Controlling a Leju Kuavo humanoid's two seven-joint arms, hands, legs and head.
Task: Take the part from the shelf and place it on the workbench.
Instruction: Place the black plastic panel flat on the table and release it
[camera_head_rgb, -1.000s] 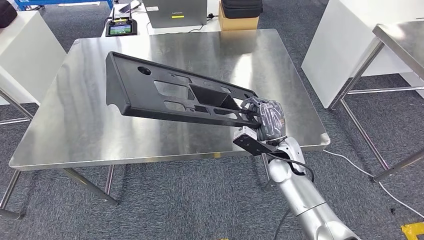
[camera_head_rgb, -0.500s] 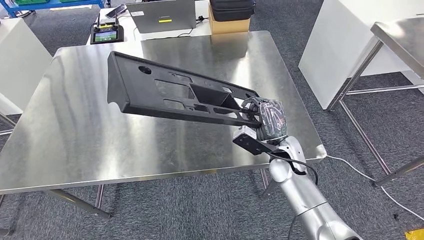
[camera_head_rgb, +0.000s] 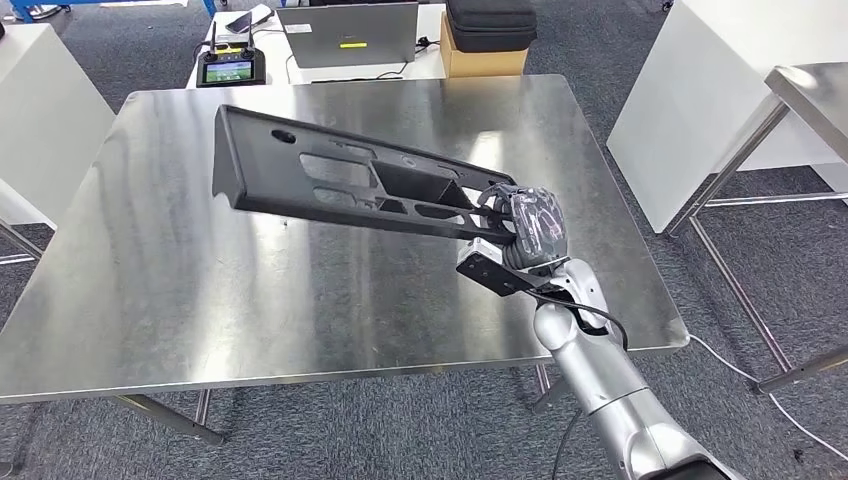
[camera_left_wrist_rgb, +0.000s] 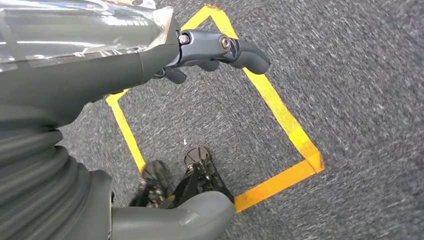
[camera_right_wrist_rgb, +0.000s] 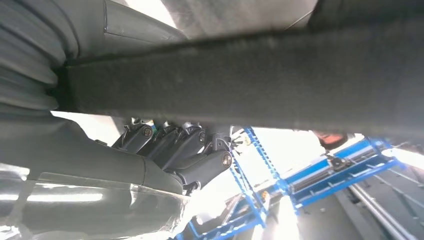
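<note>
While the right hand (camera_head_rgb: 527, 232) grips one end of the long black part (camera_head_rgb: 345, 185), the part hangs out over the steel table (camera_head_rgb: 180, 290), cantilevered toward the robot's left and tilted, its far end higher than the held end. No edge of it looks to be resting on the table; from the head view I judge it is above the surface, though the exact gap cannot be told.

Right wrist view: the dark fingers (camera_right_wrist_rgb: 170, 145) are curled in under a broad dark bar crossing the picture, taken to be the part (camera_right_wrist_rgb: 250, 80). So fingers clenched on the part.

Left hand (camera_left_wrist_rgb: 165, 60) hangs by the robot's side over grey carpet with a yellow tape square (camera_left_wrist_rgb: 280, 115). Its fingers (camera_left_wrist_rgb: 235, 50) are loosely bent, apart, grasping nothing.

Progress, judged: pick-up from the shelf is done, since the part is in hand and positioned over the table. Carry looks essentially complete. Remaining: lower the part until it lies flat on the table, let go, withdraw the arm.

Note for placement: the hold is at one end only, so the long free end gives leverage at the fingers. Levelling the part before contact seems wise, or the far end may drop or slide on the smooth steel.

Beyond the table: a handheld controller (camera_head_rgb: 229, 68), a laptop (camera_head_rgb: 348, 22), a cardboard box (camera_head_rgb: 485, 58).
</note>
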